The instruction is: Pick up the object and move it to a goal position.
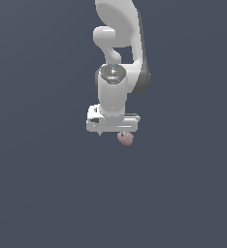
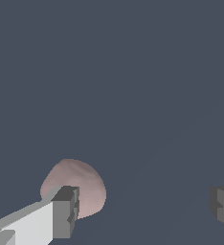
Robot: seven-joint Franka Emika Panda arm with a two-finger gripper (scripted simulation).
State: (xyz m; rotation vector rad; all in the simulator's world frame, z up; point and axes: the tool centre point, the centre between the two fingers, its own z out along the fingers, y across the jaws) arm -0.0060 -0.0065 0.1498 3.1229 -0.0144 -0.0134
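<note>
1. Arm (image 1: 119, 58): a white Franka Panda arm, seen from the exterior view, reaches down from the upper edge with its wrist pointing straight down over a plain dark blue-grey surface (image 1: 47, 193).
2. Gripper (image 1: 116, 131): the white hand body sits level below the wrist. In the exterior view the fingers are mostly hidden under the hand body.
3. Finger state: the wrist view shows the two grey fingertips (image 2: 66, 213) spread wide, with a broad stretch of bare surface between them. Nothing is clamped.
4. Object (image 1: 126, 139): a small, dull pinkish-brown rounded lump lies just under the gripper, toward the exterior view's right of the hand's centre.
5. Object relative to the gripper, wrist view: the object (image 2: 78, 184) sits close against one fingertip, partly covered by it, and well apart from the other fingertip. Whether the near fingertip touches it cannot be told.
</note>
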